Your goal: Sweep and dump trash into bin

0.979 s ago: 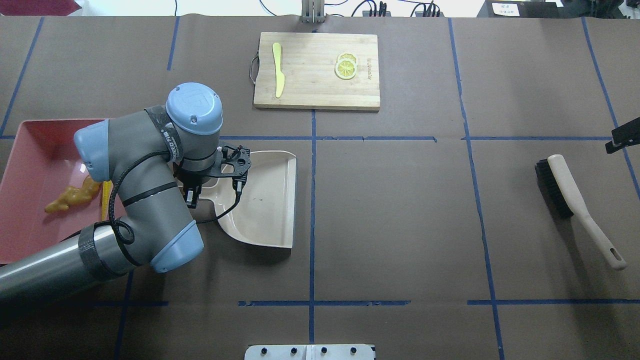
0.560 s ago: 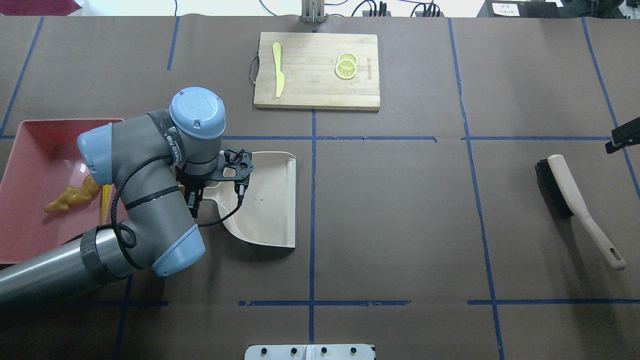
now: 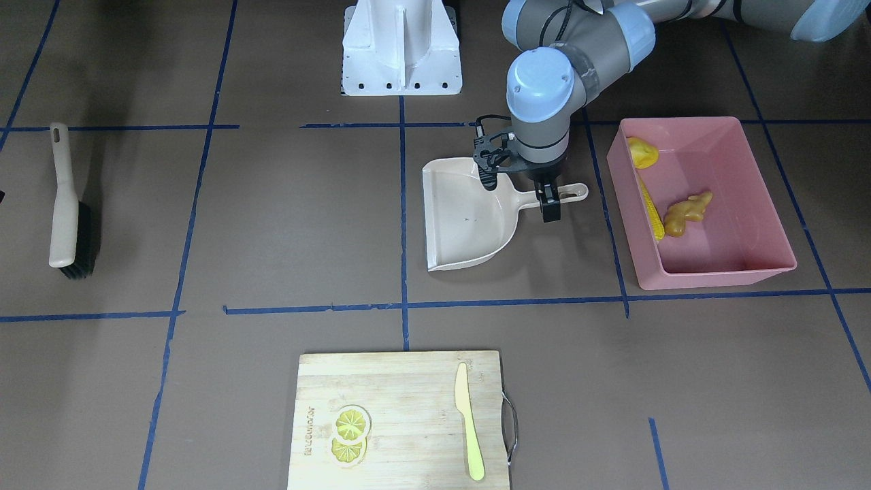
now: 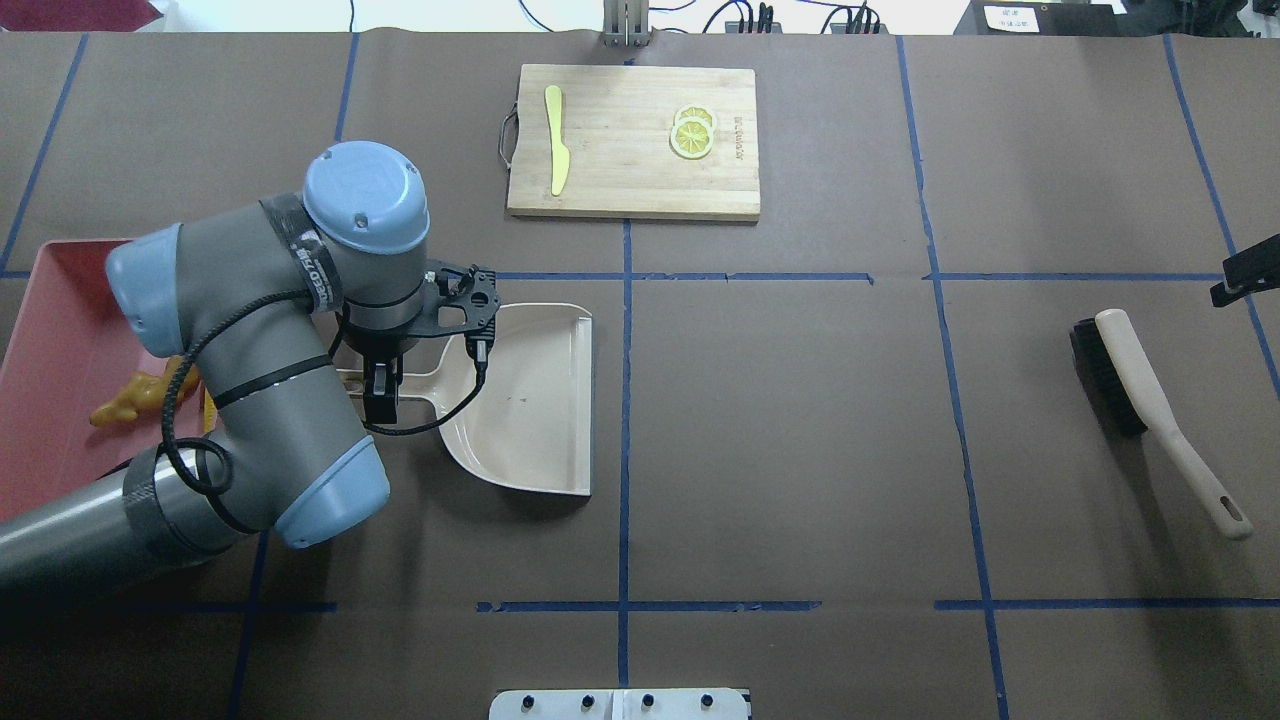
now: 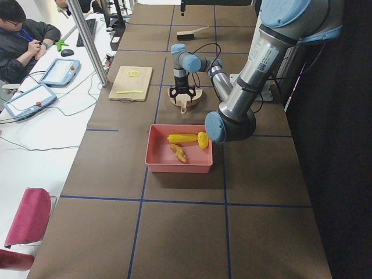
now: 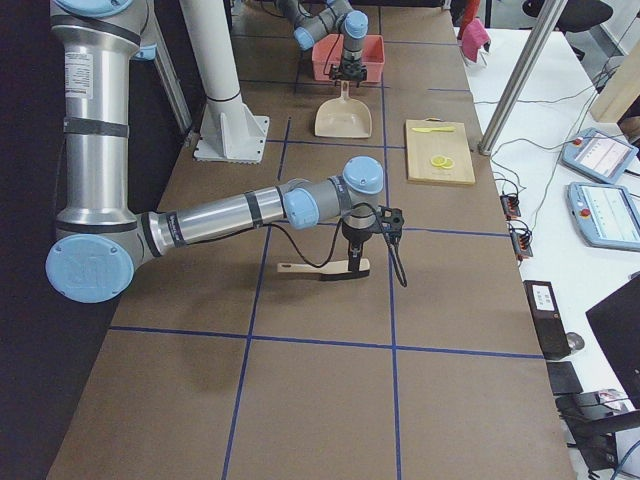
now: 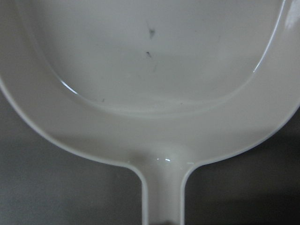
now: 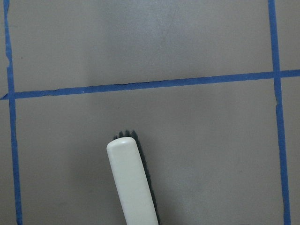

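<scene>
The pink bin [image 3: 721,273] holds the corn cob [image 3: 651,207], the yellow lump [image 3: 641,151] and the ginger root [image 3: 686,212]. In the overhead view my left arm hides part of the bin [image 4: 50,300], and the ginger [image 4: 130,400] shows. The beige dustpan [image 3: 463,218] lies flat and empty on the table beside the bin. My left gripper [image 3: 548,201] is over its handle, jaws open, and it also shows in the overhead view [image 4: 378,385]. The left wrist view shows the pan [image 7: 150,70] from close above. My right gripper [image 6: 355,255] hangs over the brush [image 4: 1150,400]. Its jaws are open.
A wooden cutting board [image 4: 632,140] with a pale knife [image 4: 556,140] and lemon slices [image 4: 692,132] lies at the far middle. The brush [image 3: 68,211] lies at the table's right end. Blue tape lines cross the brown table.
My left arm's wrist has shifted left and risen a little over the dustpan handle. The dustpan, brush and bin have stayed in place.
</scene>
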